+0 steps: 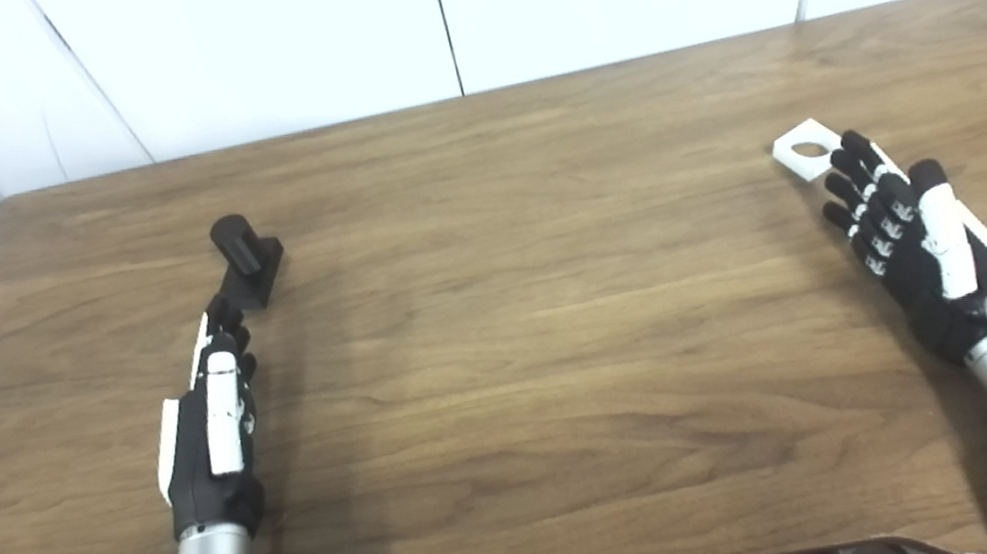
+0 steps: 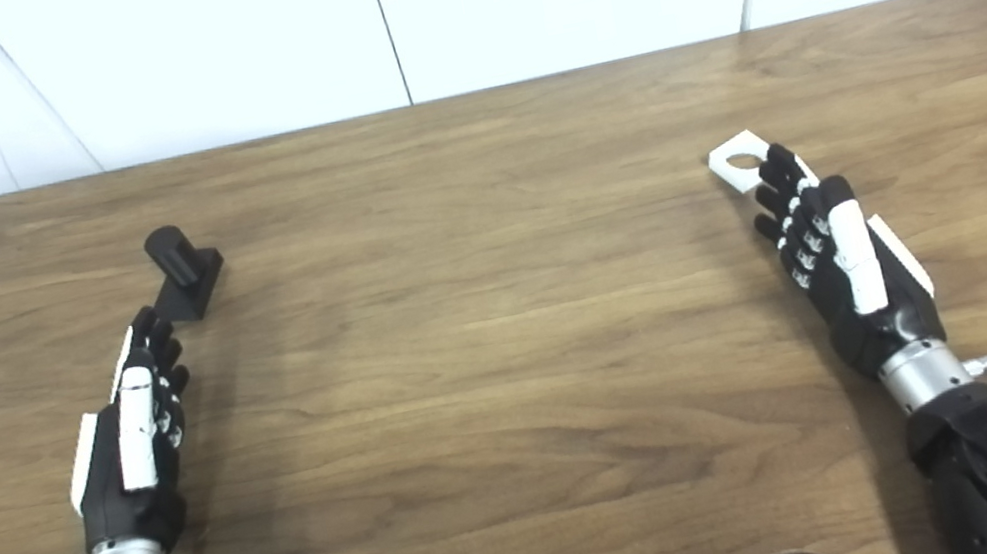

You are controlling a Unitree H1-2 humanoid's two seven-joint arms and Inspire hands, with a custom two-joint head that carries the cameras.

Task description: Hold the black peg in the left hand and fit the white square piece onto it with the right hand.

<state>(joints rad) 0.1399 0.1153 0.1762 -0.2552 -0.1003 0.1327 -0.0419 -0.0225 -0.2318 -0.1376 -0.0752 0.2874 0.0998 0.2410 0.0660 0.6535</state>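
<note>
My left hand [image 1: 210, 423] lay flat and empty, fingers out, tips just by the black peg [image 1: 245, 252] standing on the wooden table [image 1: 540, 309]. My right hand [image 1: 926, 251] was flat and empty too, fingertips at the white square piece [image 1: 804, 149] lying far to the right.

On the wooden table [image 1: 524, 333], the black peg on its square base [image 1: 248, 252] stands far left, the white square piece with a round hole [image 1: 804, 149] far right, well apart. The left robot hand [image 1: 210, 423] lies just before the peg; the right robot hand [image 1: 920, 247] lies just before the piece, its fingertips [image 1: 854, 142] at its near edge.
</note>
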